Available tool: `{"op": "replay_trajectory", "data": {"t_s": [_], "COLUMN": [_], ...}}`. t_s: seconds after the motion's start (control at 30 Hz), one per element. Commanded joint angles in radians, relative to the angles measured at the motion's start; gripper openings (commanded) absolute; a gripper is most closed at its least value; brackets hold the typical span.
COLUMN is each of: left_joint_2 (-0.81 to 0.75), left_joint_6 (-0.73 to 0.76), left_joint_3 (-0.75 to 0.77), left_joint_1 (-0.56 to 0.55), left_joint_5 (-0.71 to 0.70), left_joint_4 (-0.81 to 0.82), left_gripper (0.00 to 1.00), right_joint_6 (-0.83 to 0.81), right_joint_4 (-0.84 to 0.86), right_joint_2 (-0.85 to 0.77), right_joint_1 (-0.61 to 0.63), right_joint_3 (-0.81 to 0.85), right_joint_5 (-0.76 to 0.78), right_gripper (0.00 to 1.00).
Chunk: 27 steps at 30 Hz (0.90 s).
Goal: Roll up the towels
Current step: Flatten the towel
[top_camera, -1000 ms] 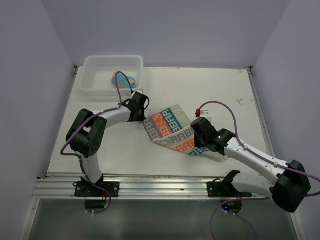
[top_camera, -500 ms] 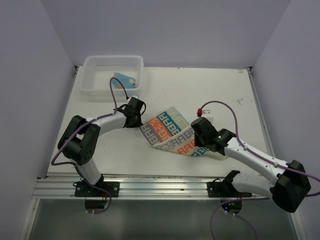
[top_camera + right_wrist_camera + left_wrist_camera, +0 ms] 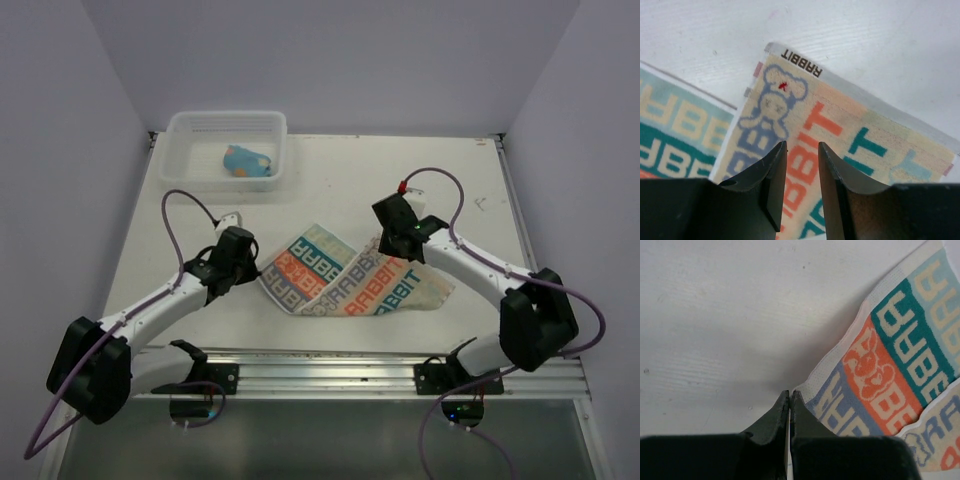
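- Counting two towels: one cream towel (image 3: 350, 285) printed with RABBIT lettering, and one blue towel (image 3: 248, 161).
- The cream towel lies spread on the worktop (image 3: 450, 180), near the middle, between my two arms.
- The blue towel sits bunched in the single white basket (image 3: 170, 165) at the far left.
- My left fingers (image 3: 781, 415) are pressed together, tips at the cream towel's left corner; I cannot tell whether any cloth is caught.
- My right fingers (image 3: 776, 160) stand apart above its far right corner, gripping nothing.

white arms (image 3: 160, 305), seemingly purple cables (image 3: 164, 210)
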Motion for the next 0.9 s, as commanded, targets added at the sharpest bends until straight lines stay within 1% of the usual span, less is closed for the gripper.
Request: {"op": "replay_trajectory", "data": {"t_s": [0.0,0.07,0.27,0.4,0.43,0.63,0.87], "left_joint_2": [-0.055,-0.081,-0.135,-0.141,-0.141,-0.144,-0.153], "left_joint_6": [-0.045,-0.046,-0.031,-0.008,-0.005,0.004,0.004], "left_joint_3": [-0.051,-0.074,-0.114,-0.127,-0.129,-0.152,-0.173], "left_joint_1": [-0.006,-0.006,-0.006,-0.006,-0.006,-0.006,-0.006], "left_joint_5": [0.018,0.018,0.024,0.026,0.026,0.043,0.059], "left_joint_4": [0.008,-0.004,-0.002,0.004,0.004,0.018,0.027], "left_gripper": [0.00,0.00,0.00,0.00,0.00,0.00,0.00], "right_joint_6": [0.027,0.025,0.011,-0.013,-0.013,-0.013,-0.006], "right_joint_4": [0.047,0.050,0.041,0.023,0.012,-0.008,0.002], "right_joint_2": [0.126,0.212,0.344,0.450,0.467,0.536,0.585], "right_joint_1": [-0.003,-0.003,-0.003,-0.004,-0.004,-0.004,-0.021], "right_joint_3": [0.106,0.160,0.271,0.343,0.370,0.418,0.418], "right_joint_5": [0.021,0.008,0.023,0.038,0.040,0.078,0.070], "right_gripper": [0.36,0.36,0.36,0.36,0.36,0.37,0.36]}}
